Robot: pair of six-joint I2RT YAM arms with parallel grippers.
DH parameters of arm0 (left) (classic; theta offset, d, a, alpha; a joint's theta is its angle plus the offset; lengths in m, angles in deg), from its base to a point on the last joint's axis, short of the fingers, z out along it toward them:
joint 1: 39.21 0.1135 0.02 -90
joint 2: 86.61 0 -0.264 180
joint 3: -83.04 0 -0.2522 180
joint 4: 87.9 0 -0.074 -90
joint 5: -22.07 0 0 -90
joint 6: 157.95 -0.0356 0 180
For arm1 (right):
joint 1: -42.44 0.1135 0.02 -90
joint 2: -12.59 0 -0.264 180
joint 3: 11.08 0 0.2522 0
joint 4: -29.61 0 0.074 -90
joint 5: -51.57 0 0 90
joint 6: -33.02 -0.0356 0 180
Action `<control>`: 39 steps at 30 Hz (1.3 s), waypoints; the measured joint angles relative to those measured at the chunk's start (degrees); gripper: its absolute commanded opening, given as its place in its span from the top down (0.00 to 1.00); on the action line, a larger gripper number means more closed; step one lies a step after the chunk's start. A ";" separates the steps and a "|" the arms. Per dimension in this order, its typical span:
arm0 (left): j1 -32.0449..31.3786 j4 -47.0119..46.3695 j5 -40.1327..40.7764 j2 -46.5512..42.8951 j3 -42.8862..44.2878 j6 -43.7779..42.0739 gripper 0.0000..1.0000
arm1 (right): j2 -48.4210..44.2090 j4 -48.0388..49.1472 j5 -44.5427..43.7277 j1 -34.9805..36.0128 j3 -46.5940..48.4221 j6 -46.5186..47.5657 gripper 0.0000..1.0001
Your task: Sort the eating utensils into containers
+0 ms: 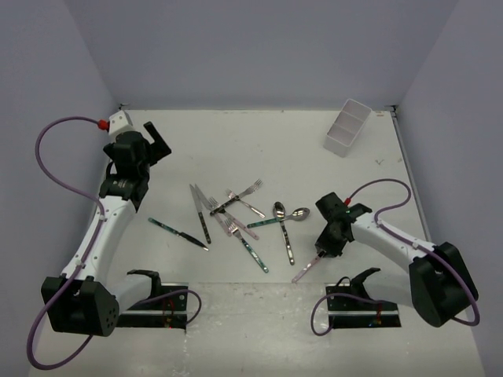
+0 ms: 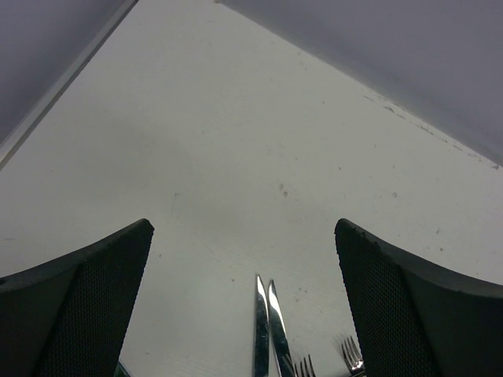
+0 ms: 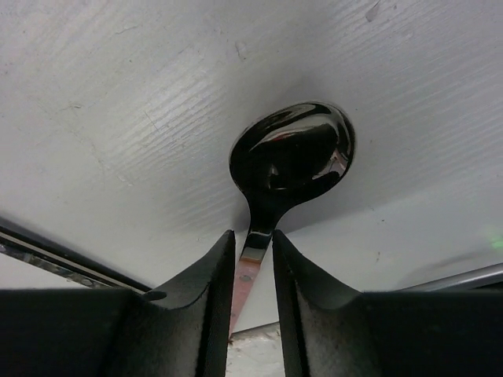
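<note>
Several eating utensils [image 1: 236,220], forks, knives and spoons with dark green, black or pink handles, lie scattered mid-table. My right gripper [image 1: 322,250] points down near the front edge, closing around the neck of a pink-handled spoon [image 1: 303,271]. In the right wrist view the shiny spoon [image 3: 292,153] juts out past the gripper [image 3: 253,236], its neck between the fingers. The left gripper [image 1: 157,141] hovers open at the far left, holding nothing. In its wrist view the left gripper [image 2: 244,228] spreads wide above two knife blades [image 2: 269,330]. The white divided container [image 1: 346,128] stands at the back right.
Grey walls close in the table on the left, back and right. Both arm bases [image 1: 157,302] sit along the front edge. Fork tines [image 2: 354,357] show beside the left gripper's right finger.
</note>
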 measured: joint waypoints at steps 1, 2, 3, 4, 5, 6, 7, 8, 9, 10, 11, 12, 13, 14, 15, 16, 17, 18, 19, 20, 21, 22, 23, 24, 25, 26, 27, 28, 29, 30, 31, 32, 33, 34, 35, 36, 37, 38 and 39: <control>0.00 0.04 0.39 0.00 0.00 0.00 0.00 | 0.72 -0.37 -0.09 0.00 0.42 0.07 0.76; 0.00 0.09 0.72 -0.02 0.00 0.00 0.00 | 1.53 -0.59 -0.13 0.00 0.90 0.13 0.81; 0.00 0.13 1.03 -0.02 0.00 0.00 0.00 | 2.23 -0.85 -0.15 0.00 1.36 0.15 0.82; 0.00 0.17 1.38 -0.04 0.00 -0.02 0.00 | 2.99 -0.92 -0.20 0.00 1.86 0.20 0.87; 0.00 0.26 1.75 -0.07 0.00 -0.02 0.00 | 3.37 -0.87 -0.39 0.00 2.36 0.11 0.98; 0.00 0.33 2.08 -0.13 0.00 -0.02 0.00 | 4.04 -0.63 -0.61 0.00 2.75 0.11 1.00; 0.00 0.35 2.32 -0.22 0.00 -0.02 0.00 | 4.33 -0.37 -0.74 -0.04 3.10 0.04 1.00; 0.00 0.37 2.60 -0.39 0.00 -0.02 0.00 | 4.57 -0.20 -1.07 -0.04 3.48 0.11 1.00; 0.00 0.37 2.93 -0.57 0.00 -0.02 0.00 | 4.66 -0.26 -1.60 0.00 3.74 0.44 1.00; 0.00 0.37 3.30 -0.79 0.00 -0.02 0.00 | 4.66 -0.46 -2.01 -0.02 4.04 0.81 1.00; 0.00 0.37 3.52 -0.98 0.00 -0.02 0.00 | 4.57 -0.72 -2.62 -0.02 4.46 1.36 1.00; 0.00 0.35 3.72 -1.14 0.00 -0.02 0.00 | 4.37 -1.03 -3.72 0.00 5.14 2.14 1.00; 0.00 0.35 3.91 -1.25 0.00 -0.02 0.00 | 4.02 -1.57 -4.98 0.00 6.32 2.91 1.00; 0.00 0.35 4.07 -1.27 0.00 -0.02 0.00 | 3.48 -1.97 -6.64 0.00 7.96 3.85 1.00; 0.00 0.35 4.17 -1.25 0.00 -0.02 0.00 | 2.82 -2.43 -8.72 -0.02 9.97 4.96 1.00; 0.00 0.35 4.17 -1.25 0.00 -0.02 0.00 | 2.05 -2.43 -10.73 -0.13 12.20 6.08 1.00; 0.00 0.35 4.17 -1.22 0.00 -0.02 0.00 | 1.16 -2.19 -13.44 -0.31 14.93 7.52 1.00; 0.00 0.31 4.15 -1.16 0.00 -0.02 0.00 | 0.39 -1.73 -16.15 -0.92 17.90 9.51 1.00; 0.00 0.31 4.13 -1.03 0.00 -0.02 0.00 | -0.26 -0.50 -18.23 -1.79 20.46 11.13 1.00; 0.00 0.28 4.09 -0.74 0.00 -0.02 0.00 | -0.76 1.38 -19.82 -3.17 22.71 13.62 1.00; 0.00 0.28 3.96 -0.37 0.00 -0.02 0.00 | -1.18 4.39 -21.07 -5.27 24.81 16.59 1.00; 0.00 0.28 3.67 0.13 0.00 -0.02 0.00 | -1.36 7.96 -22.16 -7.37 26.21 19.15 1.00; 0.00 0.26 3.28 0.68 0.00 -0.02 0.00 | -1.44 12.68 -23.21 -9.60 27.21 22.05 1.00; 0.00 0.15 2.80 1.25 0.00 -0.02 0.00 | -1.20 17.03 -23.87 -11.96 27.91 24.83 1.00; 0.00 0.04 2.19 1.86 0.00 -0.02 0.00 | -0.52 21.90 -24.30 -14.23 28.72 27.67 1.00; 0.00 -0.02 1.55 2.58 0.00 -0.02 0.00 | 0.59 25.81 -24.59 -15.89 29.81 30.10 1.00; 0.00 -0.07 0.81 3.45 0.00 -0.02 0.00 | 2.82 29.46 -25.07 -17.46 31.87 32.85 1.00; 0.00 -0.07 0.28 4.26 0.00 -0.02 0.00 | 5.16 32.92 -25.73 -18.38 34.40 35.67 1.00; 0.00 -0.04 -0.04 5.03 0.00 0.00 0.00 | 8.66 37.09 -26.21 -19.04 38.03 38.95 1.00; 0.00 0.02 -0.33 5.86 0.02 0.00 0.00 | 12.55 41.97 -26.62 -19.43 41.79 42.07 1.00; 0.00 0.11 -0.59 6.29 0.02 0.00 0.00 | 16.24 45.03 -27.54 -19.63 45.92 44.92 1.00; 0.00 0.33 -0.76 7.08 0.02 0.00 0.00 | 20.50 48.78 -27.93 -19.76 50.80 47.71 1.00; 0.00 0.44 -0.83 7.54 0.04 0.00 0.00 | 25.51 52.06 -28.52 -20.13 56.15 50.47 1.00; 0.00 0.61 -0.90 7.80 0.09 0.00 0.00 | 29.18 54.01 -28.94 -20.28 60.50 52.43 1.00; 0.00 0.92 -0.87 8.09 0.24 -0.02 0.00 | 33.55 56.13 -29.22 -20.63 65.64 54.58 1.00; 0.00 1.27 -0.83 8.35 0.48 0.00 0.00 | 37.16 57.29 -29.92 -20.94 69.64 56.52 1.00; 0.00 1.38 -0.81 8.52 0.70 -0.02 0.00 | 39.87 58.25 -30.51 -21.31 72.63 58.12 1.00; 0.00 1.55 -0.74 8.72 0.96 -0.02 0.00 | 42.16 59.10 -30.95 -21.70 74.73 59.39 1.00; 0.00 1.60 -0.68 8.90 1.25 -0.02 0.00 | 43.89 60.15 -31.58 -22.14 75.69 60.65 1.00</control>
